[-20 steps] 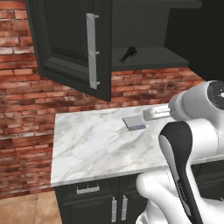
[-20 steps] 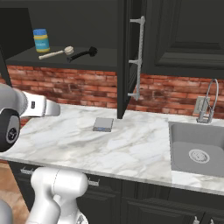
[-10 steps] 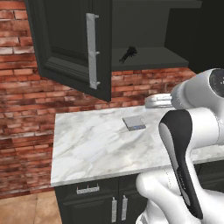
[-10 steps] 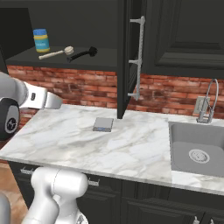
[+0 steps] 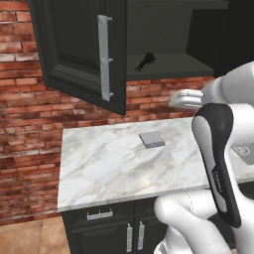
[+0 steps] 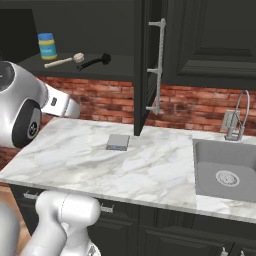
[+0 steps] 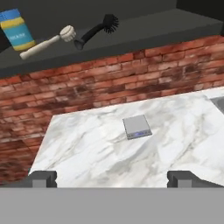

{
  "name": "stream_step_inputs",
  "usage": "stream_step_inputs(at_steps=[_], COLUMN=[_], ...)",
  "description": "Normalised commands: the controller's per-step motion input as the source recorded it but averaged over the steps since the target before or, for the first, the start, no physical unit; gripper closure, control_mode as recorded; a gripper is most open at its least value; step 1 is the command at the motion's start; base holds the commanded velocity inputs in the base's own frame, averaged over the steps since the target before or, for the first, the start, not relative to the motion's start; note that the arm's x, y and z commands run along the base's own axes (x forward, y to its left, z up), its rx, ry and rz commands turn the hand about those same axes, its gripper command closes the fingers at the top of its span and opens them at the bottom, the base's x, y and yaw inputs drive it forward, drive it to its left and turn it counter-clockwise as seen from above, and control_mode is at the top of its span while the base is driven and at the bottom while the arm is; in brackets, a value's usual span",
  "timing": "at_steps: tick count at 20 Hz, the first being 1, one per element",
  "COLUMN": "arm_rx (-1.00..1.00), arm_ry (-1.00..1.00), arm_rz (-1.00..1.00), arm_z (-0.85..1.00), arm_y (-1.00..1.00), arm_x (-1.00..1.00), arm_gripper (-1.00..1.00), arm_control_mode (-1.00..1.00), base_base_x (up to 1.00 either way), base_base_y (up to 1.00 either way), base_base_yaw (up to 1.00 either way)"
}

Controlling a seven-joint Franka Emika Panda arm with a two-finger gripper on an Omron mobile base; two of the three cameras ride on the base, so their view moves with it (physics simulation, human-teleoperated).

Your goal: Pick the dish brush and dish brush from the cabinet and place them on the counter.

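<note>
The black dish brush [image 7: 94, 30] lies on the dark shelf of the open cabinet [image 7: 144, 30], with the cream dish brush [image 7: 46, 41] just to its left. Both also show on the shelf in the right base view, the black brush [image 6: 95, 61] beside the cream brush [image 6: 64, 60]. In the left base view the black brush [image 5: 145, 61] sits near the shelf's front edge. My gripper [image 7: 113, 178] is open and empty, well below and short of the shelf, above the white marble counter [image 7: 87, 148].
A flat grey square pad [image 7: 137, 127] lies mid-counter. A blue and yellow can [image 7: 17, 30] stands left of the brushes. The open cabinet door [image 5: 82, 49] hangs over the counter's left part. Sink [image 6: 225, 175] and faucet [image 6: 240, 115] are at the right.
My hand has risen a little toward the shelf, staying open. The brushes and the pad have not moved.
</note>
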Motion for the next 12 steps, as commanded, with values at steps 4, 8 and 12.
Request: stream_step_inputs(at_steps=[4,8,12], arm_rx=[0.07,0.07,0.09], arm_ry=[0.00,0.03,0.05], arm_rz=[0.00,0.01,0.00], arm_z=[0.27,0.16,0.03], arm_y=[0.00,0.03,0.16], arm_x=[0.14,0.08,0.03], arm_gripper=[-1.00,-1.00,-1.00], arm_control_mode=[-1.00,-1.00,-1.00], base_base_x=[0.00,0.00,0.00], base_base_y=[0.00,0.00,0.00], base_base_yaw=[0.00,0.00,0.00])
